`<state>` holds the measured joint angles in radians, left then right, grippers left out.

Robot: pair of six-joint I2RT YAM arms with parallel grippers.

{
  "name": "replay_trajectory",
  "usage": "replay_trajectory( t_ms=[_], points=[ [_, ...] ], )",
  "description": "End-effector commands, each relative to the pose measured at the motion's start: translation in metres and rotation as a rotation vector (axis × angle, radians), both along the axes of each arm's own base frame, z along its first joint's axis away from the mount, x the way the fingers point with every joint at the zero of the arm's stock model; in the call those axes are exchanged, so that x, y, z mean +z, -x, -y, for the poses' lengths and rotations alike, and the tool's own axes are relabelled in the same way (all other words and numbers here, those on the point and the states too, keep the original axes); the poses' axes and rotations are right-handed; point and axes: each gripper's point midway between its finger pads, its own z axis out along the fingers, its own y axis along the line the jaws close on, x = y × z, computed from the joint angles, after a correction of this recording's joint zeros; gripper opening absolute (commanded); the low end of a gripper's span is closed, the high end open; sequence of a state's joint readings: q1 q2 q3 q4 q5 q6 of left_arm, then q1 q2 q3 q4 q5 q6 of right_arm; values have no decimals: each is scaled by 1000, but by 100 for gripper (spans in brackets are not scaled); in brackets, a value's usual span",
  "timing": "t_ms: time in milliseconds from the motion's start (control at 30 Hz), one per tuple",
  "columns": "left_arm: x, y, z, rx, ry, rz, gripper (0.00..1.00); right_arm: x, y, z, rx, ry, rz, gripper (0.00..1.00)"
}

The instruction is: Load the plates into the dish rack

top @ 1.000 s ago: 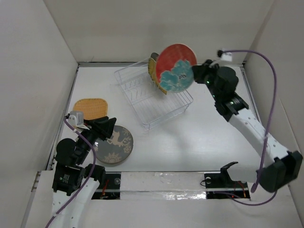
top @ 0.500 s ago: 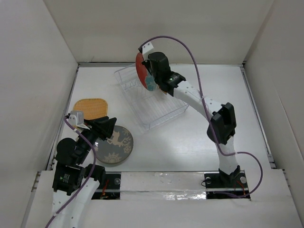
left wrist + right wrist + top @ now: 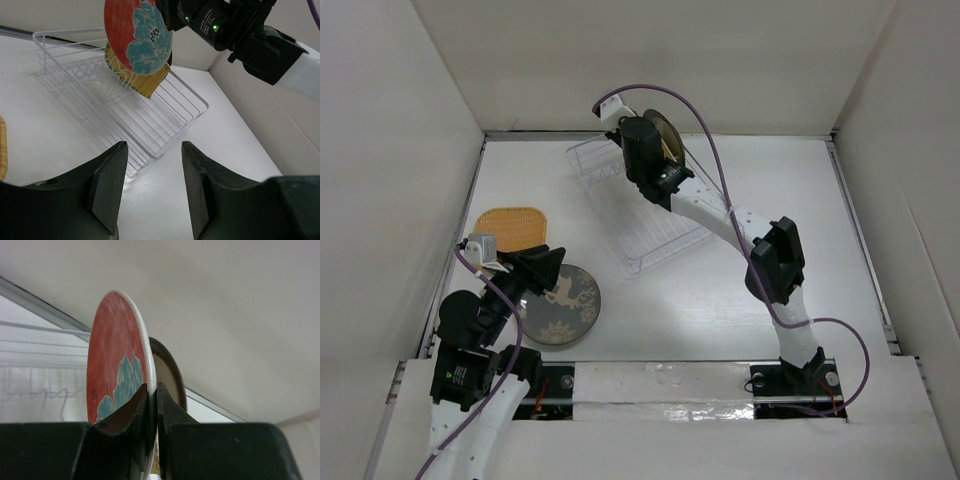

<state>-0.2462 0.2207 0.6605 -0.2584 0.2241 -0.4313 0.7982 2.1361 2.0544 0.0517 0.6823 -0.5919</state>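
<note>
- The red-and-teal patterned plate [image 3: 135,35] stands on edge over the far end of the dish rack [image 3: 650,238], its teal flower face turned toward the rack's near end.
- Its lower edge is held above the rack's upright prongs.
- The right gripper [image 3: 151,390] is clamped on this plate's rim, one finger on the patterned face and one on the back.
- A squarish woven yellow-orange plate [image 3: 147,82] leans in the rack just behind the red plate, partly hidden by it.
- A brown-grey round plate [image 3: 169,372] with a dark rim stands upright just behind the red plate, at the far end of the rack.
- The rest of the rack's rows toward its near end hold no plates.
- The rack lies at an angle on the white table [image 3: 780,220], toward the back wall.
- The right arm reaches across the rack from its near right side, a purple cable [image 3: 718,165] looping above it.
- A second woven yellow-orange plate [image 3: 510,226] lies flat on the table, well to the left of the rack.
- The dark grey plate with the cream horse motif [image 3: 565,308] lies flat, nearer than the rack and to its left.
- The left gripper [image 3: 152,192] hangs over that dark plate's left edge, pointed toward the rack, its jaws apart with nothing between them.
</note>
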Motion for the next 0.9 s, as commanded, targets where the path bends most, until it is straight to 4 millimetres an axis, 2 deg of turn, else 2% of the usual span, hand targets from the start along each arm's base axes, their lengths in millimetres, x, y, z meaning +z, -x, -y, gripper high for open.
replay_trajectory(
  t_ms=[0, 33, 100, 167, 333, 433, 467, 533, 700, 767, 800, 867],
  points=[
    [8, -5, 0, 6, 5, 29, 44, 138, 18, 48, -100, -243, 295, 0],
    [7, -5, 0, 7, 5, 27, 44, 135, 14, 53, -111, -233, 293, 0],
    [8, -4, 0, 7, 6, 30, 44, 120, 9, 48, -107, -203, 273, 0],
    [8, -4, -1, 9, 6, 32, 44, 107, 0, 55, -123, -183, 260, 0],
    [8, -5, -1, 9, 6, 30, 44, 73, -12, 43, -79, -123, 219, 0],
    [7, -6, -2, 16, 5, 27, 44, 60, -15, 39, -70, -105, 199, 0],
    [8, -5, -2, 15, 6, 32, 44, 49, -16, 38, -66, -99, 181, 0],
    [8, -5, -2, 13, 7, 30, 44, 41, -15, 35, -49, -122, 163, 0],
    [8, -5, -1, 10, 4, 32, 44, 2, -10, 21, -9, -200, 60, 0],
    [9, -5, -1, 9, 6, 33, 44, -8, -15, 27, -14, -244, 25, 0],
    [9, -5, -1, 9, 6, 33, 44, -17, -14, 23, -9, -289, -11, 0],
    [8, -5, -1, 7, 4, 31, 44, -22, -19, 34, -39, -338, -32, 0]
  ],
)
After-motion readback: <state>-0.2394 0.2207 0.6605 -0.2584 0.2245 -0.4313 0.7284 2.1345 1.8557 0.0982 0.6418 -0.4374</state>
